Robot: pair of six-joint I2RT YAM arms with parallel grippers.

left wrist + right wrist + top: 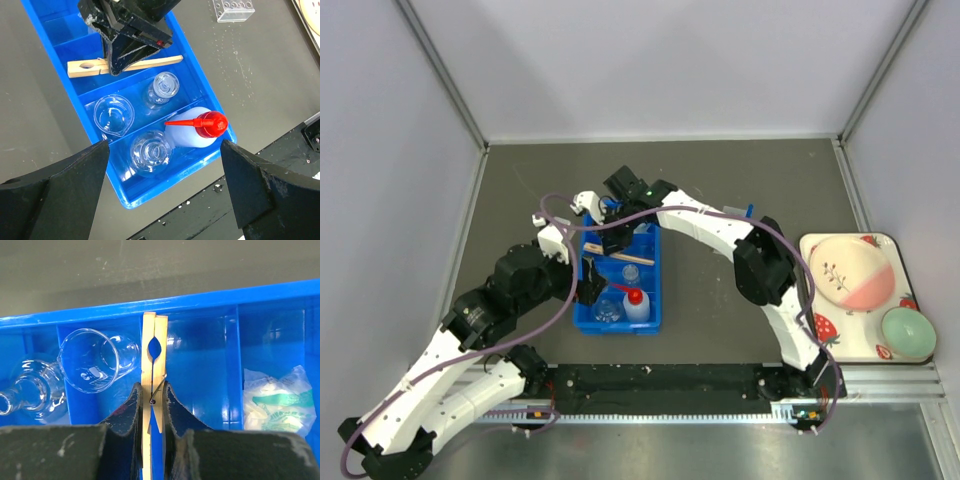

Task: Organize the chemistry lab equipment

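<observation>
The right gripper point(152, 390) has its jaws narrow, pinched on the pale wooden stick-shaped clamp point(151, 357) near its spring. The holed end projects ahead of the fingertips. The clamp lies along one compartment of the blue divided plastic bin point(200, 295). I cannot tell whether it touches the floor.

Left of these jaws, in the neighbouring compartment, is a clear glass beaker point(97, 362). Right of them, in the next compartment, is a crumpled white packet in clear wrap point(277, 397).

The step in hand looks like setting the clamp down.
- Lower until the wood rests flat and parallel to the dividers.
- Open the jaws only slightly, so neither finger strikes a divider or the beaker.
- Withdraw straight up.

The left gripper point(163, 150) hangs above the bin's other end with its jaws wide, holding nothing. Below and between them are a round clear glass flask point(150, 152) and a white squeeze bottle with red nozzle point(192, 131), touching each other. This arm should hold clear of the right gripper during release.

Farthest out, a clear tube rack point(232, 9) sits on the dark table point(250, 65), well apart from both jaws.
</observation>
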